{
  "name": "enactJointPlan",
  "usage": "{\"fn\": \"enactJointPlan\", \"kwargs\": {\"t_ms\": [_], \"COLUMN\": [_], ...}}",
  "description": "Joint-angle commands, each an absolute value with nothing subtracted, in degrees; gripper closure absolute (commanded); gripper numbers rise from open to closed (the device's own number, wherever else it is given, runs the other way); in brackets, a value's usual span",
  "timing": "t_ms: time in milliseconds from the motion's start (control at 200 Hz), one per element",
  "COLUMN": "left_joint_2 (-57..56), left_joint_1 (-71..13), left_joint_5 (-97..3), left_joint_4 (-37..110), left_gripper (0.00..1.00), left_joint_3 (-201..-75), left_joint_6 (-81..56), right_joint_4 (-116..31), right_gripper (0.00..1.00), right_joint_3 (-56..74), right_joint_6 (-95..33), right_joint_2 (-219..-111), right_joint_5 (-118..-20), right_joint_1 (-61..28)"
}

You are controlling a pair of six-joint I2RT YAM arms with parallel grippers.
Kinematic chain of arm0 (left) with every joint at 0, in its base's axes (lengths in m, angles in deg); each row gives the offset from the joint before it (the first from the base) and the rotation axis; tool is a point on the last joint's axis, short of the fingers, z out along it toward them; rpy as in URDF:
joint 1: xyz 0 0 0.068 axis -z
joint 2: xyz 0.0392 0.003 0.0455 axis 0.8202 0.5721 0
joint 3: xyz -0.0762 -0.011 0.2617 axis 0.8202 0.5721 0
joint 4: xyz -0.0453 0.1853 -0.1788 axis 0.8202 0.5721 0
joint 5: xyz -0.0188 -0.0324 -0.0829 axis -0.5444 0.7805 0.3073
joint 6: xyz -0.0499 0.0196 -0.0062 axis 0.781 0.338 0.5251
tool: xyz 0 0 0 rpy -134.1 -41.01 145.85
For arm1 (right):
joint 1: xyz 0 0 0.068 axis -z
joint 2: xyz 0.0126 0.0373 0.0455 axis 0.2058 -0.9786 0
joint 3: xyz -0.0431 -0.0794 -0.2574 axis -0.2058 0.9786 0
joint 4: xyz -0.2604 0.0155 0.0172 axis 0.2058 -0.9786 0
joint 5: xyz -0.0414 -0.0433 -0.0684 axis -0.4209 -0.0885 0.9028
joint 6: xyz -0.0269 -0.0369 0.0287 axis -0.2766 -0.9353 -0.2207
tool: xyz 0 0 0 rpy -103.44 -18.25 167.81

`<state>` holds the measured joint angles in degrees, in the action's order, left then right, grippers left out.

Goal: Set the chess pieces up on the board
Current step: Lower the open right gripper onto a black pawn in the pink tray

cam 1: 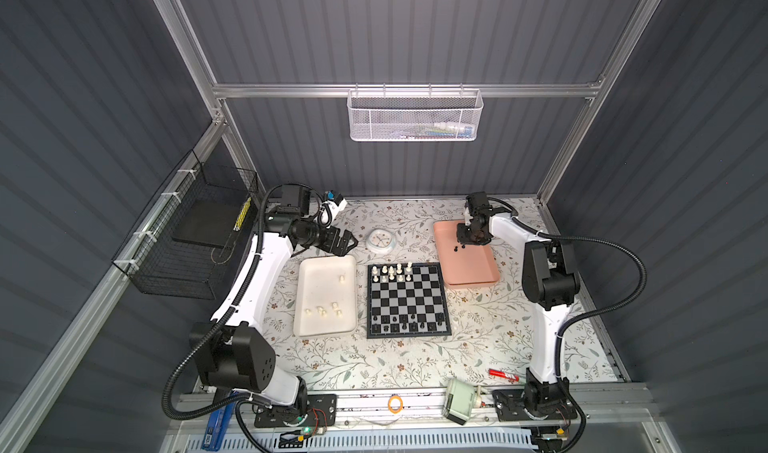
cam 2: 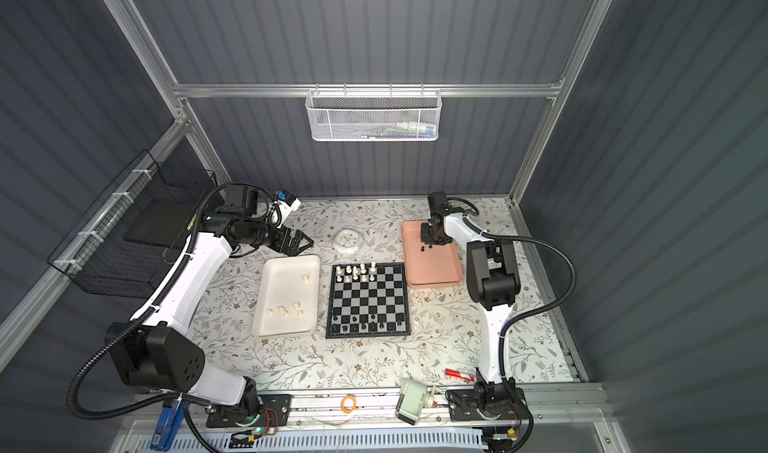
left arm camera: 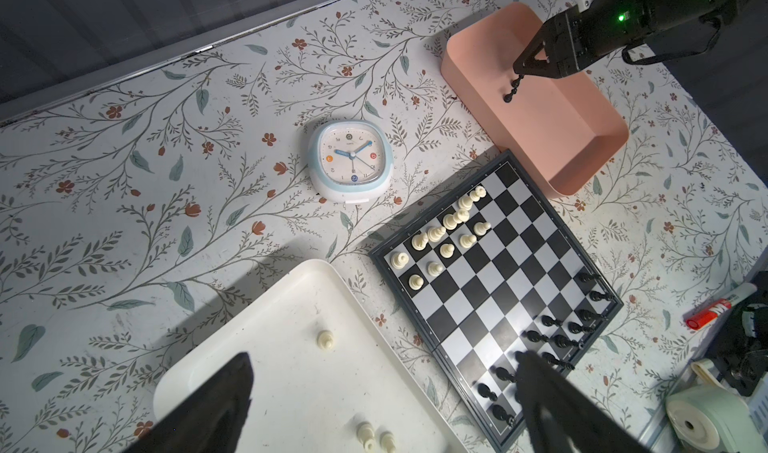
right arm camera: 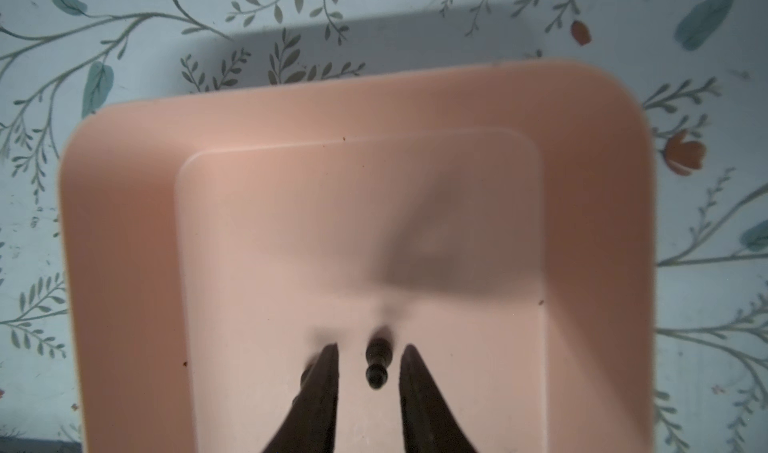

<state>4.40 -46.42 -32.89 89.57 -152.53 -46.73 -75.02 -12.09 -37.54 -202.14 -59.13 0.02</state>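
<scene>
Nearest me the board (cam 1: 408, 300) has black pieces (cam 1: 409, 323) along its near rows and cream ones (cam 1: 391, 272) at the far edge, with more cream men loose in the white tray (cam 1: 309, 330) just left of it. Beyond, the left gripper (cam 1: 347, 243) hangs wide open by the clock (cam 1: 381, 240). Farthest, the right gripper (right arm camera: 370, 357) is down in the pink tray (right arm camera: 124, 222), jaws narrowed but apart either side of a black pawn (right arm camera: 377, 361) (not yet pinched, I'd say), another black piece (cam 1: 456, 250) just beside.
</scene>
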Motion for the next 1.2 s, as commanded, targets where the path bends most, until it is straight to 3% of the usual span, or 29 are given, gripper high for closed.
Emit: {"fn": "enactJointPlan", "kwargs": {"t_ms": [0, 1196], "left_joint_2": [4.43, 4.28], "left_joint_1": [-46.58, -46.6], "left_joint_5": [-32.6, -33.05], "left_joint_4": [90.46, 89.92], "left_gripper": [0.0, 0.0], "left_joint_3": [-153.0, -152.29], "left_joint_6": [-47.77, -47.83], "right_joint_4": [-77.2, -78.99], "right_gripper": [0.71, 0.75], "right_joint_3": [-13.78, -15.59], "right_joint_6": [-37.8, -36.66], "right_joint_2": [-202.77, -205.32], "right_joint_5": [-57.59, -57.37], "right_joint_1": [-0.41, -0.78]}}
